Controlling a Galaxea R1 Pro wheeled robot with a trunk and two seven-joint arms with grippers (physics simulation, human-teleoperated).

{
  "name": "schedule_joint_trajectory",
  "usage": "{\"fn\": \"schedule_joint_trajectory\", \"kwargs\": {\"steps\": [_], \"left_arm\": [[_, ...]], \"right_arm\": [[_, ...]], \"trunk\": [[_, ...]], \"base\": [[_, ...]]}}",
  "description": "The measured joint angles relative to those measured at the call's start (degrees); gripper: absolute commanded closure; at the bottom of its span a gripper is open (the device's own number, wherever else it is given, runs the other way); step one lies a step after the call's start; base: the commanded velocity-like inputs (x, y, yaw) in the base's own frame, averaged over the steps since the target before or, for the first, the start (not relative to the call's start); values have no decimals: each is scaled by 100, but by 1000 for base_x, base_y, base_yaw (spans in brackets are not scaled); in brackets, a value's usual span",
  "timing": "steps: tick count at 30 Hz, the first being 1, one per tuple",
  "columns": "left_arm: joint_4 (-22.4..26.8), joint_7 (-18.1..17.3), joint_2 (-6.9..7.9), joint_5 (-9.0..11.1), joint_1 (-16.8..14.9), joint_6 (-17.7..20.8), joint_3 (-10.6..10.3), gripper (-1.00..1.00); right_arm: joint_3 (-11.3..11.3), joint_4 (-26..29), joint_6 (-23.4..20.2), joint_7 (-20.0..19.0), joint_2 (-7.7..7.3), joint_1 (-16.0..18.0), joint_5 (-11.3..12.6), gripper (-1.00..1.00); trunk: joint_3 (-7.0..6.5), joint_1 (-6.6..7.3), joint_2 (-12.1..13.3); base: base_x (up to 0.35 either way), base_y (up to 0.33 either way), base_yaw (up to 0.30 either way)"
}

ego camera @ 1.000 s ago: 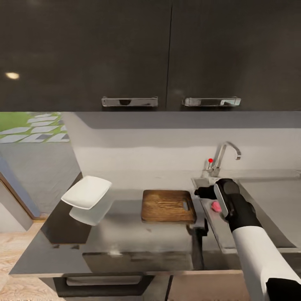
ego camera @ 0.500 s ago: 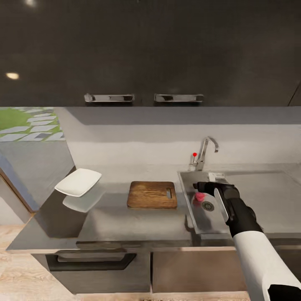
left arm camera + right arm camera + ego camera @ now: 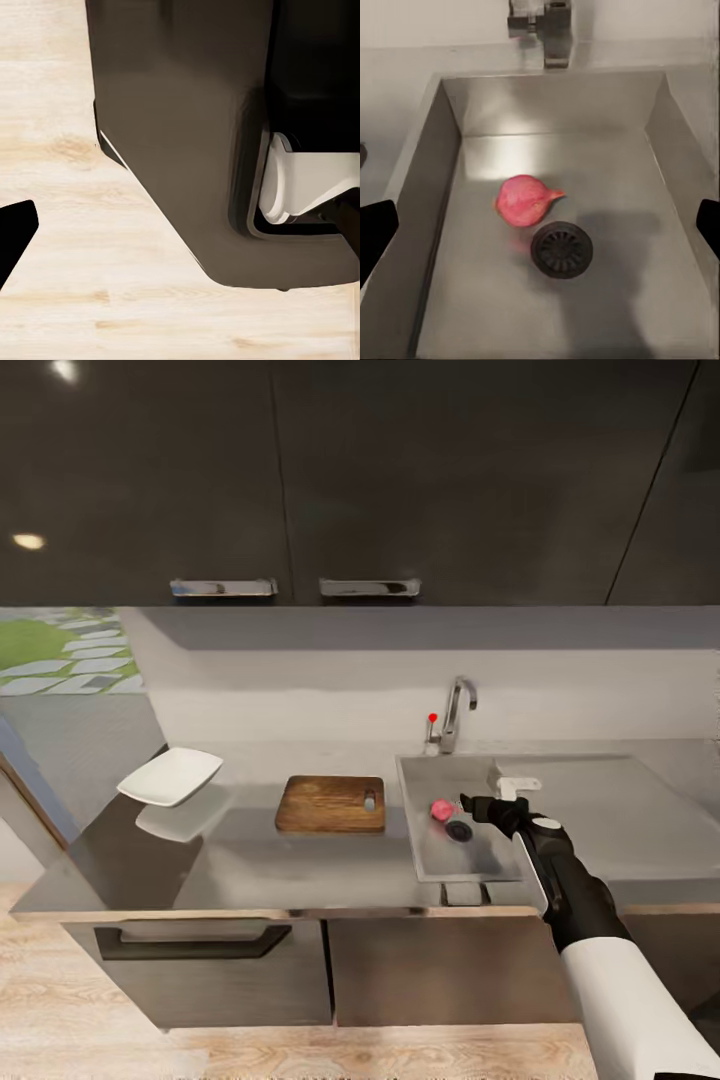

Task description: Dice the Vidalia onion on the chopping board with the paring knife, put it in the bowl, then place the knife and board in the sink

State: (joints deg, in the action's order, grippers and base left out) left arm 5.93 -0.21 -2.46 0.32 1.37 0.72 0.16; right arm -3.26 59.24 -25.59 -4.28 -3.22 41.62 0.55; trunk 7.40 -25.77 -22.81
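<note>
Right wrist view has the pink onion (image 3: pixel 525 200) lying on the sink (image 3: pixel 427 225) floor, touching the dark drain (image 3: pixel 562 250), between the wide-spread fingertips (image 3: pixel 376 234) of the right gripper (image 3: pixel 480 806), which hovers above it. From the head, the chopping board (image 3: pixel 330 803) sits on the countertop (image 3: pixel 300 865) just beside the sink's left rim, the white bowl (image 3: pixel 170 776) near the far left corner. Dark cabinets (image 3: pixel 400 480) hang above; pale wood floor (image 3: pixel 60 1020) lies below.
</note>
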Motion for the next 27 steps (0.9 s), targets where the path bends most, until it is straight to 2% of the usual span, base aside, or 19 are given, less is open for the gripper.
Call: {"fn": "schedule_joint_trajectory", "kwargs": {"steps": [4,16,27], "left_arm": [[2,-3,0,0,0,0,0,-100],[7,-1,-4,0,-1,-2,0,-100],[8,-3,-4,0,-1,-69,0,-100]], "right_arm": [[-5,1,175,-8,-3,-36,-4,-100],[-18,23,194,-7,-4,-44,11,-100],[-23,117,178,-2,-5,-47,18,-100]], "trunk": [[0,0,0],[-3,2,-1],[-12,3,1]], "base": [[-172,-259,0],[-115,-277,-21],[-4,-312,-251]]}}
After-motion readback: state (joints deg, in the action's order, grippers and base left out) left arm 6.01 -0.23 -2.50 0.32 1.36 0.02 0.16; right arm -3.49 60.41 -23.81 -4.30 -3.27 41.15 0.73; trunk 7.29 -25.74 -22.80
